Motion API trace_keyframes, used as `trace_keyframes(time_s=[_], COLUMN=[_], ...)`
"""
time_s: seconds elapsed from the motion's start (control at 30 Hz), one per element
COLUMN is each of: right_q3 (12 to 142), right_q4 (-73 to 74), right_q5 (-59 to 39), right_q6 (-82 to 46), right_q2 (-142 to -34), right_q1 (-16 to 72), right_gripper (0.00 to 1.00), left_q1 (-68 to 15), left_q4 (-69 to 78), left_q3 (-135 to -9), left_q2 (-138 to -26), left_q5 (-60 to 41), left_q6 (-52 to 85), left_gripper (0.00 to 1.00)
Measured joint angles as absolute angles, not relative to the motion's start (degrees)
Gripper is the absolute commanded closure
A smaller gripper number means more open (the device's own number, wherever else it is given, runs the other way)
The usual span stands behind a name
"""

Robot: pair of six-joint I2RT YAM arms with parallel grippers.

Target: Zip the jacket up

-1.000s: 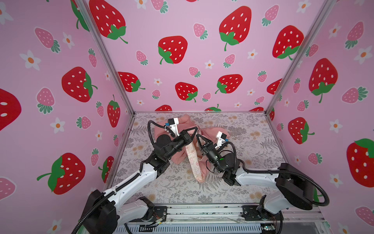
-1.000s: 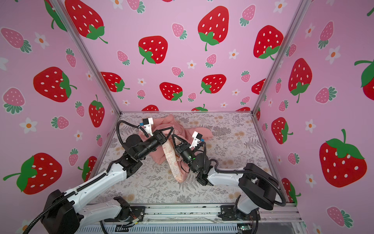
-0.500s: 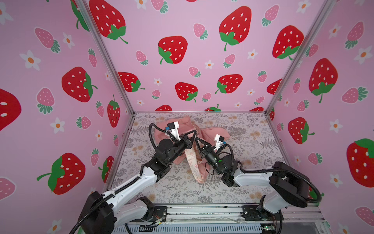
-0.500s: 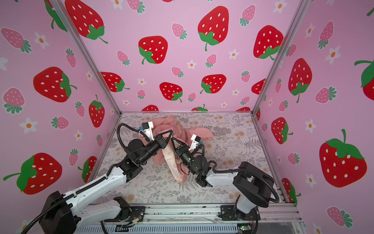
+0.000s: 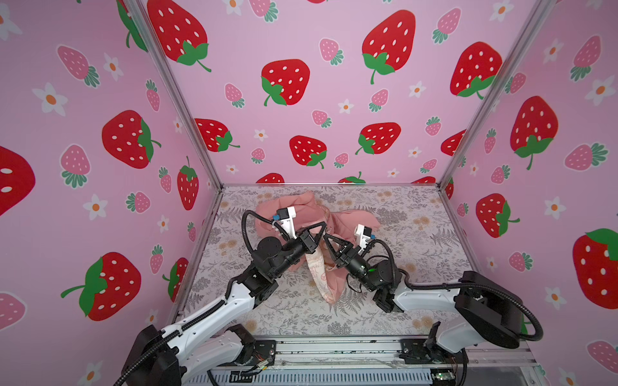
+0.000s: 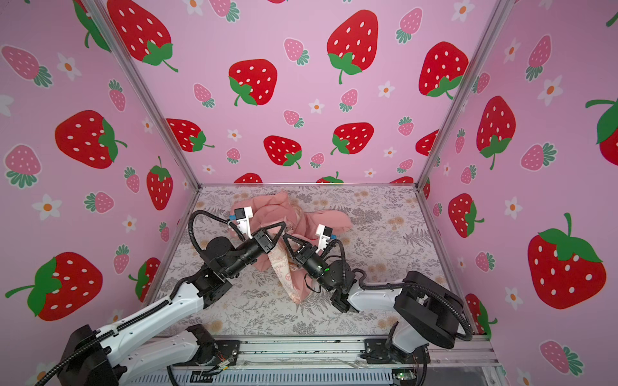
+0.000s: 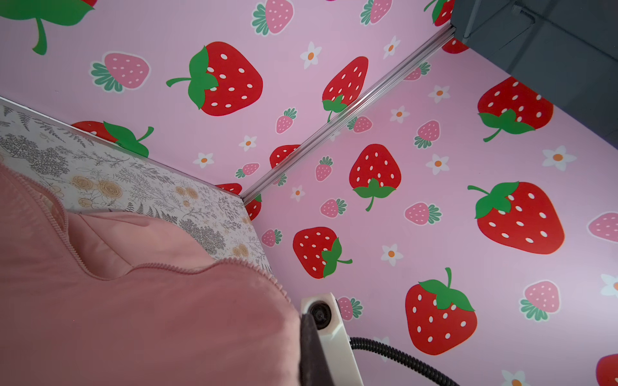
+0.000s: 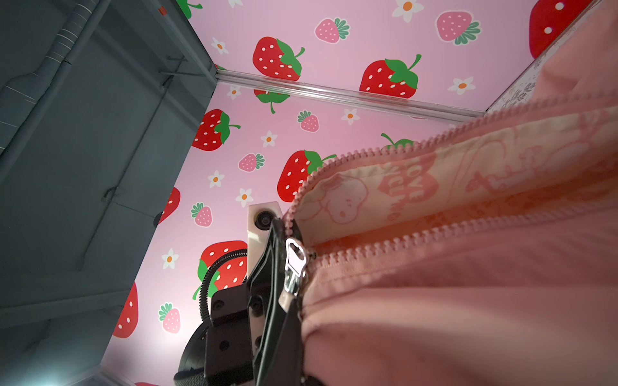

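Pincers first: left pincer (image 5: 323, 225) and right pincer (image 5: 326, 236) meet almost tip to tip above the worktop (image 5: 401, 267). Each is pressed together on cloth of the jacket (image 5: 301, 207), though exactly where each bites is hidden. That jacket is part lifted between them, with a strip of lining (image 5: 317, 267) hanging down toward the worktop and the rest heaped near the back wall.

Where could it go wrong? Biggest worry is the jacket itself. It's soft, bunched and hanging loose, so a tug along the zip may drag the whole garment instead of closing anything.

Next, the teeth (image 8: 401, 147). The right wrist view shows the two rows gaping wide, lining showing between them. Unless they're drawn straight and taut, I'd expect a jam, or lining caught in the zip.

Smallest, the zip pull (image 8: 296, 265). It sits at the closed end of the zip, right against the left pincer's finger (image 8: 272, 284), and I can't tell whether it's gripped. A pinch on cloth alone won't move it.

Count, big to small: one worktop, two arms (left arm (image 5: 214, 310), right arm (image 5: 428, 295)), one jacket, two pincers, two rows of teeth, one zip pull.
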State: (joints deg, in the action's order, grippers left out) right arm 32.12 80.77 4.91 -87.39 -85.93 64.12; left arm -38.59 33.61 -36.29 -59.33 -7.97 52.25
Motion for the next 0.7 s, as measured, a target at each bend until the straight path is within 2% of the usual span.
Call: trace_keyframes(time_s=[0.3,0.37,0.43,0.53,0.57,0.63,0.7], right_q3=[30.68,30.11,29.04,27.53,27.22,27.05,26.94], right_q4=[80.05,79.88,79.42,78.06,77.69,76.82,76.16], right_q5=[1.89,1.13,-0.69,-5.21,-6.20,-8.14,-9.41], right_q6=[-87.35,-87.37,-87.37,-87.37,-87.37,-87.37,-87.37], right_q2=[-84.97,-84.84,-84.64,-84.36,-84.36,-84.36,-84.36], right_q1=[62.39,62.06,61.47,61.45,61.41,61.30,61.06], right_gripper=[1.00,1.00,1.00,1.00,1.00,1.00,1.00], left_q1=[-38.50,-38.28,-38.17,-38.17,-38.30,-38.54,-38.61], left_q4=[34.68,35.40,36.05,36.34,36.29,35.79,35.79], left_q3=[-35.90,-35.11,-33.80,-32.01,-31.38,-30.39,-29.78], left_q2=[-60.71,-60.93,-61.12,-61.45,-61.41,-61.32,-60.95], left_q5=[-9.06,-9.58,-10.07,-10.68,-10.98,-11.62,-11.77], left_q6=[56.25,58.22,60.40,63.31,64.10,65.63,66.83], left_gripper=[0.99,0.95,0.85,0.81,0.81,0.88,0.91])
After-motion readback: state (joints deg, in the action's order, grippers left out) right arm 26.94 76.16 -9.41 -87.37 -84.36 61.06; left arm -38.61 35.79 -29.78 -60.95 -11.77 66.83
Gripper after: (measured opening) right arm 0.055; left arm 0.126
